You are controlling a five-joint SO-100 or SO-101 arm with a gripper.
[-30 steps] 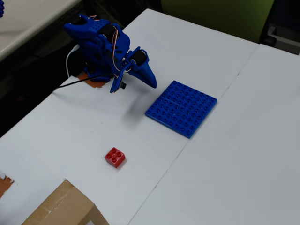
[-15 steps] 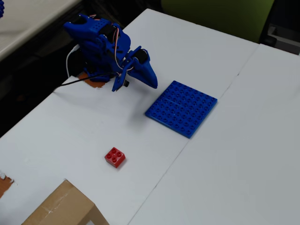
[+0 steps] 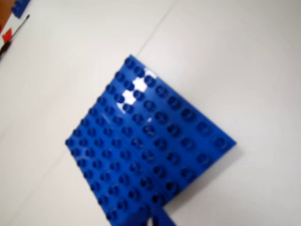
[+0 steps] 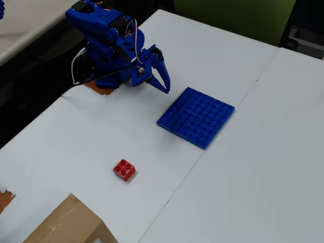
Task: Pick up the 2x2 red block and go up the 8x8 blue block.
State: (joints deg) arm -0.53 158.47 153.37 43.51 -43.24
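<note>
The white surface point(image 4: 243, 167) is made of panels butted together, with a seam running diagonally down the middle of the overhead view; dark floor and a green backdrop lie beyond its far edge.

The 2x2 red block point(image 4: 124, 169) sits alone on the near left panel, studs up, turned a little askew so a corner points roughly toward me. It touches nothing. A cardboard box point(image 4: 71, 223) stands near it at the bottom edge, and the 8x8 blue block point(image 4: 196, 116) lies flat up and to the right of it, well apart, just beside the seam.

My gripper point(image 4: 161, 81) hangs in the upper part of that view, over bare white between my base and the blue plate's near corner. From there the red block lies down and to the left in the picture, well apart, farther from me than the plate is. So I judge the coming move to be a swing away from the plate, toward the lower left, and then a descent.

In the wrist view I see the 8x8 blue block point(image 3: 150, 150) in the middle and lower part of the frame and only a blurred tip of myself at the bottom edge; the red block is not there. My two fingers are shut and empty, holding nothing.
</note>
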